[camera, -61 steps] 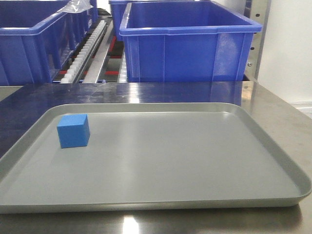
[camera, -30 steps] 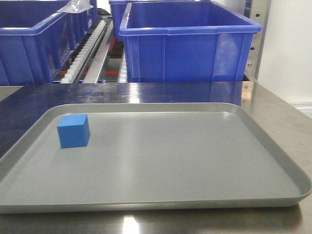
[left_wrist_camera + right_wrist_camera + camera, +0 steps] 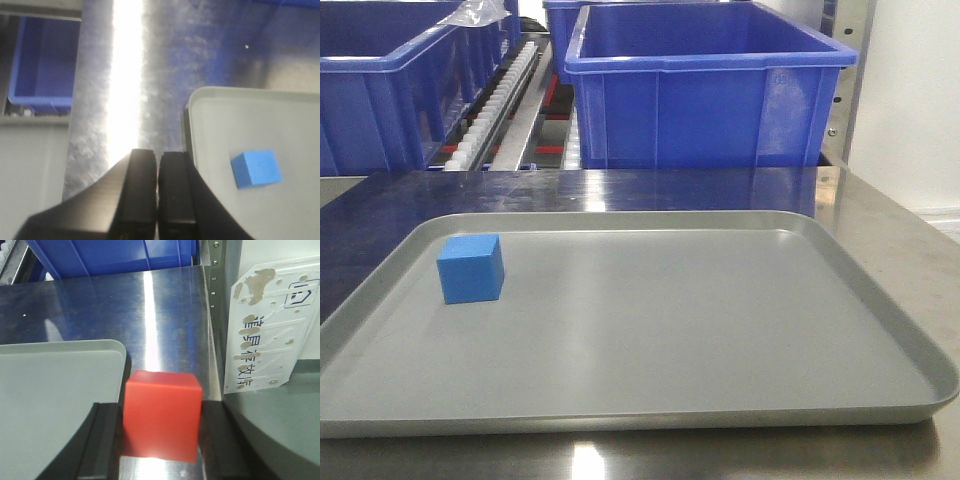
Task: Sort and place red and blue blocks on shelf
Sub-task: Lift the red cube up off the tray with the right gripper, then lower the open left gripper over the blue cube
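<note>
Blue block (image 3: 470,268) is staying unmoved, frame left, on tray (image 3: 620,218); right pincer (image 3: 160,432) is gripping red block (image 3: 162,412), left pincer (image 3: 158,162) closed empty; shelving is pending.

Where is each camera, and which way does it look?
Front view: sits above the near side of the flat steel table, facing the steel shelf; shows the small blue cube on the shallow grey tray, large blue plastic bins behind; no robot part.
Left wrist view: on the left arm, looking down past the shut left gripper at table and tray corner.
Right wrist view: on the right arm, looking down over the right gripper clamping the small red cube beside the tray.
Shared: front and left wrist views both show the blue cube.
</note>
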`<state>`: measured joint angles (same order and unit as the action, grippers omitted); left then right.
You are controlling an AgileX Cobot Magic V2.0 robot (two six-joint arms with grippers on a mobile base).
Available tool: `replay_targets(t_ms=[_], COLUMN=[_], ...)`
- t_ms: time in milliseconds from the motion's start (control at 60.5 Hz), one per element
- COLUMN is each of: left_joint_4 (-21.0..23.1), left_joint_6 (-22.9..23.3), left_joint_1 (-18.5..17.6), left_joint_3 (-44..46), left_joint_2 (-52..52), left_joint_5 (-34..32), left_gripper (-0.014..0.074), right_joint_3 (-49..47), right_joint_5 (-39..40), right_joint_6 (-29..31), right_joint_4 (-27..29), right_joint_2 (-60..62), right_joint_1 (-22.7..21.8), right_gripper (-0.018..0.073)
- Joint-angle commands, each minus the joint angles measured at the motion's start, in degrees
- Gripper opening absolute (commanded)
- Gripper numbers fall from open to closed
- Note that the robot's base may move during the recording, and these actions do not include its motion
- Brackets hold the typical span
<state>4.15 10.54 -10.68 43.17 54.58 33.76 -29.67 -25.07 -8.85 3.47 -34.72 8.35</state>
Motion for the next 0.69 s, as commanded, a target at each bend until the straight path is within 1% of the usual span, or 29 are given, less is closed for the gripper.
replay_targets(t_ms=[0,66,132,165,182,281,331,446,512,595,678], left_joint_4=[1.3,1.3,1.9,2.8,3.2,5.7,6.4,7.7,7.9,7.9,7.9], left_joint_6=[0.2,-0.1,-2.1,-3.4,-3.9,-3.9,-3.9,-3.8,-2.7,-0.2,0.4], left_joint_1=[-0.5,-0.5,-0.7,-0.9,-1.0,-2.6,-3.9,-8.4,-11.0,-13.4,-15.2], left_joint_3=[2.2,2.3,2.4,2.6,2.8,4.5,5.5,8.8,10.7,13.2,15.4], left_joint_2=[0.9,2.3,4.0,5.0,5.3,8.1,9.6,13.2,15.0,17.7,20.4], left_joint_5=[-2.0,-1.2,-0.9,-1.1,-1.2,-0.8,-0.7,-0.5,-0.2,0.5,1.1], left_gripper=[0.0137,0.0143,0.0185,0.0235,0.0274,0.0481,0.0538,0.0531,0.0531,0.0531,0.0531], right_joint_3=[-1.6,-1.6,-1.6,-1.6,-1.6,-1.6,-1.6,-1.6,-1.6,-1.6,-1.6], right_joint_5=[5.0,5.0,5.0,5.0,5.0,5.0,5.0,5.0,5.0,5.0,5.0], right_joint_6=[0.3,0.3,0.3,0.3,0.3,0.3,0.3,0.3,0.3,0.3,0.3], right_joint_4=[-0.4,-0.4,-0.4,-0.4,-0.4,-0.4,-0.4,-0.4,-0.4,-0.4,-0.4], right_joint_2=[0.1,0.1,0.1,0.1,0.1,0.1,0.1,0.1,0.1,0.1,0.1], right_joint_1=[-0.4,-0.4,-0.4,-0.4,-0.4,-0.4,-0.4,-0.4,-0.4,-0.4,-0.4], right_gripper=[0.005,0.005,0.005,0.005,0.005,0.005,0.005,0.005,0.005,0.005,0.005])
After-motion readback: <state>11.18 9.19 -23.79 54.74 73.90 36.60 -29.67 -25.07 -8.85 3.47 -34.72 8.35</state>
